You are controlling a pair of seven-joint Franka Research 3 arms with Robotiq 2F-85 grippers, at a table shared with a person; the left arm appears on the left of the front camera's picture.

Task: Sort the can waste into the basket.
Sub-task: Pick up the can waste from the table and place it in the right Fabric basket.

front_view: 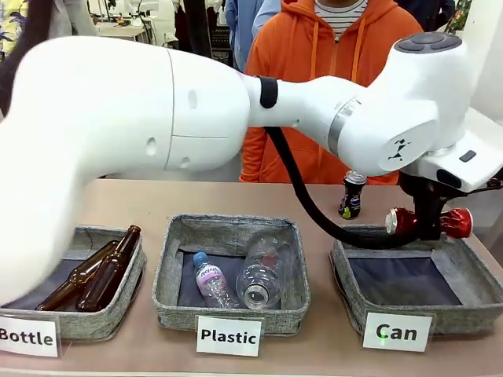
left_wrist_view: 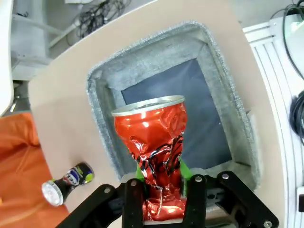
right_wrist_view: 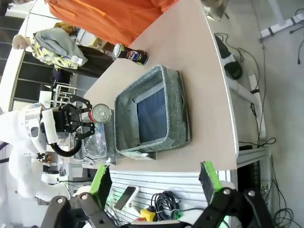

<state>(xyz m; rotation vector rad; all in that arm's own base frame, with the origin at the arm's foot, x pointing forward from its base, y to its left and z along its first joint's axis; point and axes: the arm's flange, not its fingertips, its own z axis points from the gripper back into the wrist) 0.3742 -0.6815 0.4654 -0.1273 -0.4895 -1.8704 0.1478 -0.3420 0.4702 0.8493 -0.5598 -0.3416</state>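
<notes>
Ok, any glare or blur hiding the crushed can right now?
Left wrist view: sharp, bright glints on the crushed red can, shape readable. Front view: left arm soft at picture left, can crisp. Right wrist view: sharp, rolled sideways.

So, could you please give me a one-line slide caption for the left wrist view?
Left gripper shut on the crushed red can above the grey basket, with the black can outside it.

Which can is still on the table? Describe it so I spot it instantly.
Find the basket labelled Can, rightmost of three. Behind its far-left corner stands the black can, silver-topped with colourful marks; the crushed red can is held in the left gripper.
</notes>
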